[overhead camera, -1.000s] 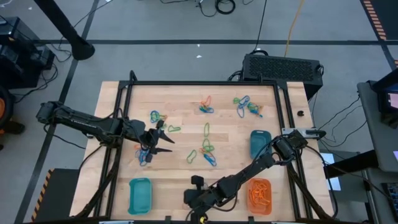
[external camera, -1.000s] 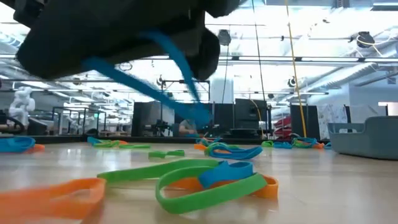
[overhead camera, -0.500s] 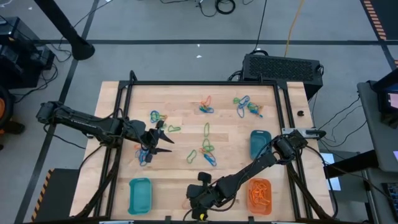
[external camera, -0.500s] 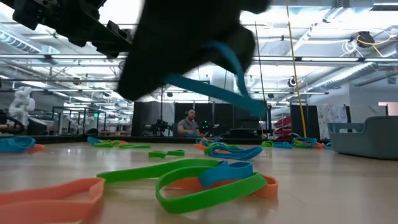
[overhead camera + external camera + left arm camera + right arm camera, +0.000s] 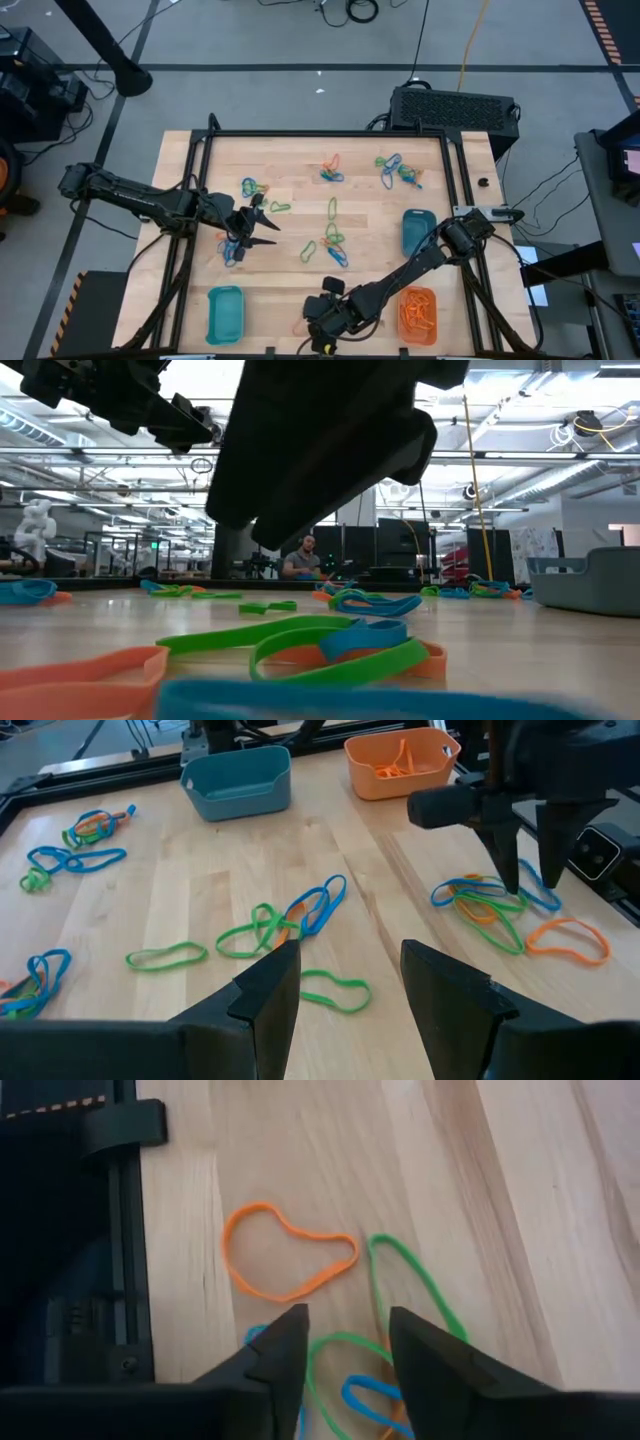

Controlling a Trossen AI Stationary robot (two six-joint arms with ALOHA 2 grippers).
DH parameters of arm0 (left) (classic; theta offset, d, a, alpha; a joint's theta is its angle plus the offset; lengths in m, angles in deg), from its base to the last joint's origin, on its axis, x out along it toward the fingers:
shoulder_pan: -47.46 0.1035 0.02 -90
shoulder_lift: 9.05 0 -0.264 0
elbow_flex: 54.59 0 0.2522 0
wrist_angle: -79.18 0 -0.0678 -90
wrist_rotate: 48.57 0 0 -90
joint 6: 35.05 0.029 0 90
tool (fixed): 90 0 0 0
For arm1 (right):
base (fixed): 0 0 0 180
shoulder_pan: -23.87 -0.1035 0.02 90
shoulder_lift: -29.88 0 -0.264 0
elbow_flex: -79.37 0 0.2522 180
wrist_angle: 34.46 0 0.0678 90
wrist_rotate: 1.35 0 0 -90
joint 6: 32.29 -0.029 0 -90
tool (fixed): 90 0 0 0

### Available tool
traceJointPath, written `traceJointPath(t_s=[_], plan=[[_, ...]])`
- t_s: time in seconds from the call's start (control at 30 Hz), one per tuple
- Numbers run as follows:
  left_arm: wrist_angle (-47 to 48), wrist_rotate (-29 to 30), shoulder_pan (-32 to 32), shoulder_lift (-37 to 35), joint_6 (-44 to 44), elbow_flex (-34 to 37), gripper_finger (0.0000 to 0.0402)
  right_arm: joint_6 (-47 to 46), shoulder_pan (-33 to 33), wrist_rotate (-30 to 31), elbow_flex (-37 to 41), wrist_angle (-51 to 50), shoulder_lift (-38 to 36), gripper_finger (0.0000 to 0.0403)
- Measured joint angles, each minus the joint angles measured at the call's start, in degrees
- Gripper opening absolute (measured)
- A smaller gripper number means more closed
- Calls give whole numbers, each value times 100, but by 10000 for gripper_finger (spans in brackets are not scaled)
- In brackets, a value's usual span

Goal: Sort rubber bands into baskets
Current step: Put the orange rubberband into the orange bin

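Two fingers of the right pincer (image 5: 345, 1330) stand apart with nothing between them, poised low over a small tangle of rubber bands (image 5: 490, 905) at the near edge of the tabletop (image 5: 290, 280). An orange loop (image 5: 285, 1265) lies flat just ahead of the fingertips, clear of the rest. Its long axis runs across the direction the fingers point, roughly in line with the gap between them. A green loop (image 5: 410, 1280) sits beside it, and a blue loop (image 5: 365, 1400) lies almost directly under the pincer. This arm is plainly the nearer one. A short reach forward and down would likely meet the orange loop, though a turn of the wrist may help to pinch one strand. The orange basket (image 5: 418, 312), already holding orange bands, is close on the arm's right. One teal basket (image 5: 225, 312) sits farther along the same edge and the other teal basket (image 5: 417, 230) toward the right side. The left pincer (image 5: 252, 226) hangs open and empty over another cluster, well apart, with more loops scattered across the far half.
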Motion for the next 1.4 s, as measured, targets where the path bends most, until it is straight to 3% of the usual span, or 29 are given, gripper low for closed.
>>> traceJointPath(t_s=[0.2, 0.4, 0.87, 1.23, 1.4], plan=[[-2, 0, 0, 0, -15, 0, 183, 832, -40, -733, 0, 1120, 11, 156], [7, 0, 0, 0, -15, 0, 183, 2030, -157, -712, 0, 1456, 63, 150], [64, 0, 0, 0, -14, 0, 183, 2688, -58, -726, -7, 1764, 439, 139], [84, 0, 0, 0, -13, 0, 183, 2714, 67, -1227, -30, 2045, 944, 123], [103, 0, 0, 0, -11, 0, 183, 2724, 84, -1215, -31, 2024, 962, 96]])
